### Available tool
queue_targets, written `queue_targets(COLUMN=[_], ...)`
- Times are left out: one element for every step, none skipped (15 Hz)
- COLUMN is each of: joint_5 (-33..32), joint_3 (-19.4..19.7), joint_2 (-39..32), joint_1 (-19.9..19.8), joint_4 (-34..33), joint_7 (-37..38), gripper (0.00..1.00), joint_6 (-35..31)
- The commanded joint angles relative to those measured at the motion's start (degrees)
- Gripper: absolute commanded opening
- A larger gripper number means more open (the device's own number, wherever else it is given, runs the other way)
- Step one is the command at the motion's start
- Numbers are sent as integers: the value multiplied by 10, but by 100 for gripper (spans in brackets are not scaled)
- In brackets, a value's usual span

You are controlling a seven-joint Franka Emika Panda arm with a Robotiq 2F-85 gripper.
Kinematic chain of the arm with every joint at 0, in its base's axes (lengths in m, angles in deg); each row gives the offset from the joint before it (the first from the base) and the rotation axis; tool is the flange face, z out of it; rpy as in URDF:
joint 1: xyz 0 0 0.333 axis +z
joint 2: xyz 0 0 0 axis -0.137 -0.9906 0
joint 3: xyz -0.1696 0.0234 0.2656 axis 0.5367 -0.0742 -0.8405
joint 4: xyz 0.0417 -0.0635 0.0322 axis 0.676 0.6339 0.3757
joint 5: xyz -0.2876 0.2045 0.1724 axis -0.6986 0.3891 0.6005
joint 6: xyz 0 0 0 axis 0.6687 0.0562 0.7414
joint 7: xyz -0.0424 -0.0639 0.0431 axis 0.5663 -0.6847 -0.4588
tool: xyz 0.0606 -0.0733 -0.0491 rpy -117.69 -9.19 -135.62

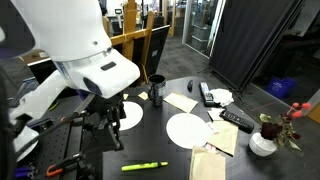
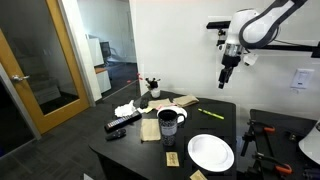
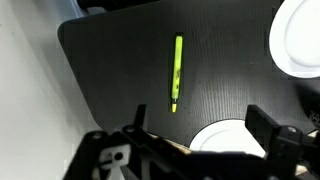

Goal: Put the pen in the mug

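Pen (image 3: 177, 72) lies untouched on the dark surface (image 3: 110, 60), well apart from the black mug (image 2: 168, 122). The pincer (image 3: 198, 125) hangs above it, spread wide and empty. Grasping, carrying and dropping all remain.

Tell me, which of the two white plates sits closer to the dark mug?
The plate partly hidden behind the gripper: the mug stands close by its rim. The other plate, fully in view, lies farther from it.
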State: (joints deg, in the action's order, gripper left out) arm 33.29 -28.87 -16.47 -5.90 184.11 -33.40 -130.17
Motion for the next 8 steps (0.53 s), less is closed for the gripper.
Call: queue_targets(joint_5=[6, 12, 16, 23, 32, 45, 57, 77], joint_3=[11, 13, 13, 14, 14, 13, 10, 7], joint_2=[-56, -71, -86, -103, -115, -128, -140, -150], joint_1=[4, 6, 7, 9, 11, 12, 13, 15], joint_4=[0, 0, 0, 0, 0, 0, 0, -1], joint_7=[-41, -48, -50, -58, -62, -64, -60, -59], gripper=[100, 100, 100, 100, 100, 100, 100, 100], joint_6=[-60, -76, -96, -116, -132, -143, -157, -162])
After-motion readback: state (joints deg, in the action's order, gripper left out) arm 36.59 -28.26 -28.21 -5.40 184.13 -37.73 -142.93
